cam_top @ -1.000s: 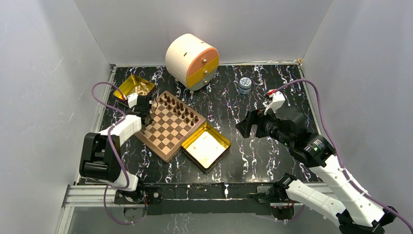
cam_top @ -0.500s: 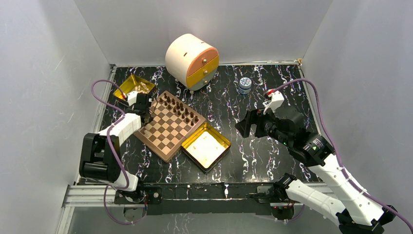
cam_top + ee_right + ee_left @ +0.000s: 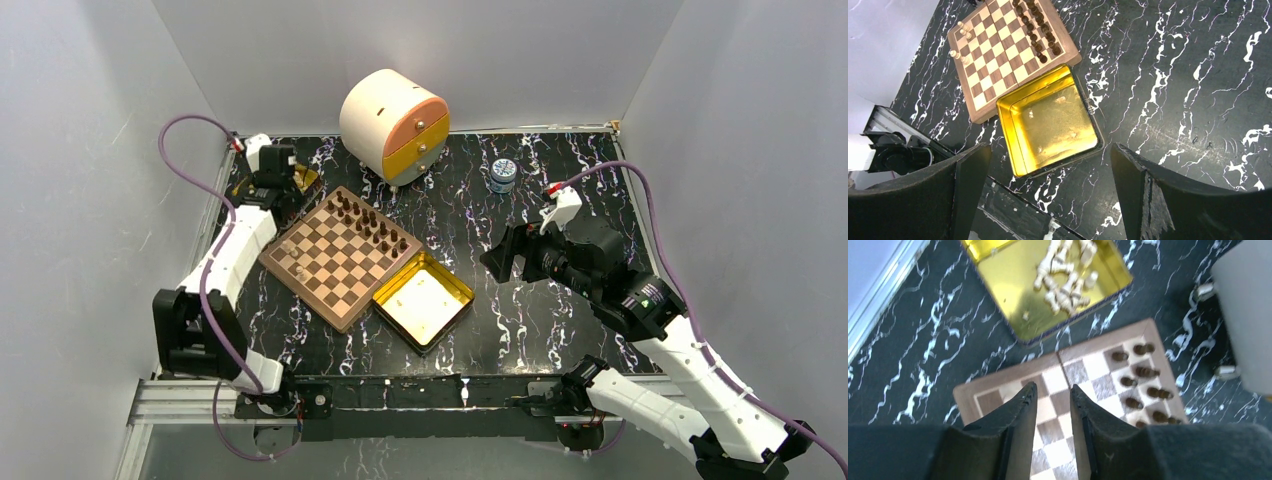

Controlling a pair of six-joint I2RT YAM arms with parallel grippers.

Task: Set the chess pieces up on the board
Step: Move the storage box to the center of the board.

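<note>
Since a second ago, the left arm (image 3: 235, 245) has swung off the near-left corner of the board (image 3: 335, 270) and reached back toward the gold tin (image 3: 1013, 305) of light pieces (image 3: 1065, 282) at the far left of the desk (image 3: 520, 320). Its jaws stand slightly apart with nothing between them, pointing down over the board's rim just short of that tin. Two ranks of dark pieces (image 3: 370, 225) line the board's far-right side, and a few light ones (image 3: 967, 34) stand on its left side. The next pick likely calls for moving on over the tin, then gripping a piece that lies clear of the heap across its stem. The arm is stretched long, wrist bent downward. The right arm (image 3: 640, 300) hovers well apart near the empty tin (image 3: 1048, 125), jaws spread wide, holding nothing.
</note>
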